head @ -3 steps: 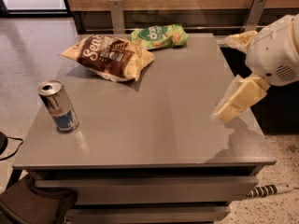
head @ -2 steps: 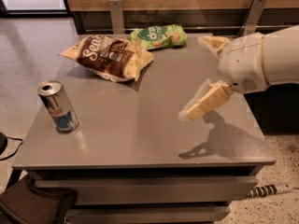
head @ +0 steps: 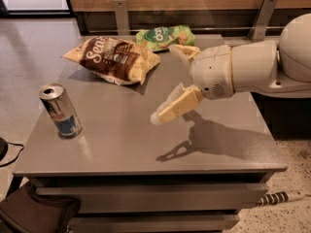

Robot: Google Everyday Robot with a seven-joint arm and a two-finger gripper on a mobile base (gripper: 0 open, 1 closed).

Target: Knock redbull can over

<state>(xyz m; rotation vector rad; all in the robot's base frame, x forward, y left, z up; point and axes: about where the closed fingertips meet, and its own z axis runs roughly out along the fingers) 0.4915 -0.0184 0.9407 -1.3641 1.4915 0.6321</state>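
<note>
The redbull can (head: 60, 110) stands upright near the left edge of the grey table (head: 126, 144); it is silver and blue with a silver pull-tab top. My gripper (head: 163, 83) hovers above the middle of the table, well to the right of the can and apart from it. Its cream fingers (head: 177, 106) are spread wide open and hold nothing. The white arm reaches in from the right.
A brown-and-cream chip bag (head: 114, 59) lies at the back left of the table. A green snack bag (head: 165, 36) lies behind it at the back edge. A wooden wall with metal brackets runs behind. A dark bag (head: 34, 215) sits on the floor at front left.
My gripper has moved left across the table, from the right edge to the middle, closer to the can. The can and both bags have not moved.
</note>
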